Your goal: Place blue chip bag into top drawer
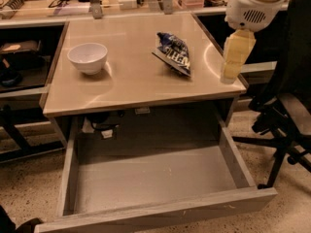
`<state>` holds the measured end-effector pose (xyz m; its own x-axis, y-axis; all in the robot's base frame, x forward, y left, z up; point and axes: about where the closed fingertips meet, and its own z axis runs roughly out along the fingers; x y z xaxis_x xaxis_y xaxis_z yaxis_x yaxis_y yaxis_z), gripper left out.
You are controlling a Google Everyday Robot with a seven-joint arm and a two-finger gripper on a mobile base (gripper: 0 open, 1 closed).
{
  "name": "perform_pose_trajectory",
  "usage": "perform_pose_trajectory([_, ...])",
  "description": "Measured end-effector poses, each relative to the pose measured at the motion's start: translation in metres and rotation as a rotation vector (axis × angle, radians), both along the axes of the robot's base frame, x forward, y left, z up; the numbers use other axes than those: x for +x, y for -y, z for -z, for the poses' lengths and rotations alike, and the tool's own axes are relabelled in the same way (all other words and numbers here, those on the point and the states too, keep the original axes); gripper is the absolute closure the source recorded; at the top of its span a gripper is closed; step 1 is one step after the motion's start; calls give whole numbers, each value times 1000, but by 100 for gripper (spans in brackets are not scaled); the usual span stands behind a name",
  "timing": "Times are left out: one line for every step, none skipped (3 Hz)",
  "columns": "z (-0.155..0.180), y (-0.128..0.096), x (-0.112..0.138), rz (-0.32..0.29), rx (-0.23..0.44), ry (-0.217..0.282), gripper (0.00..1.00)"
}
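Pale yellow pincer [229, 73] hung under the robot's round white arm end, over the right edge of the smooth tan worktop [131, 84], near its front right corner. It showed as one flat slab from this side, so I could not tell if it was apart or together. Nothing hung from it. The small crinkled dark-blue foil chip bag [173, 52] lay flat toward the back right of the worktop, near the pincer but not touching it. The wide grey wooden drawer [160, 215] stood pulled out below the front edge, its bottom bare.

To grab well, the pincer would need to slide left, stop right over the bag and come down gently. Foil is slippery, so a pinch across the middle would likely hold best. The round white bowl [88, 57] sat near the left edge, well apart, so it should not get in the way.

The arm's top was cut off. The bag's white words could not be read. Dark things under the worktop, behind the drawer, could not be made out.
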<state>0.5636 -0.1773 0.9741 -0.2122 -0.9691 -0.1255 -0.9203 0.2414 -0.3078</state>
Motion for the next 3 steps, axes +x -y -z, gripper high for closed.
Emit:
perform_pose_trajectory([-6,-9,7,-13,1,24,0])
perform_pose_trajectory([-6,-15,22,-22,5,57,0])
perform_pose_trajectory([-6,-36,63,-52,34,98,0])
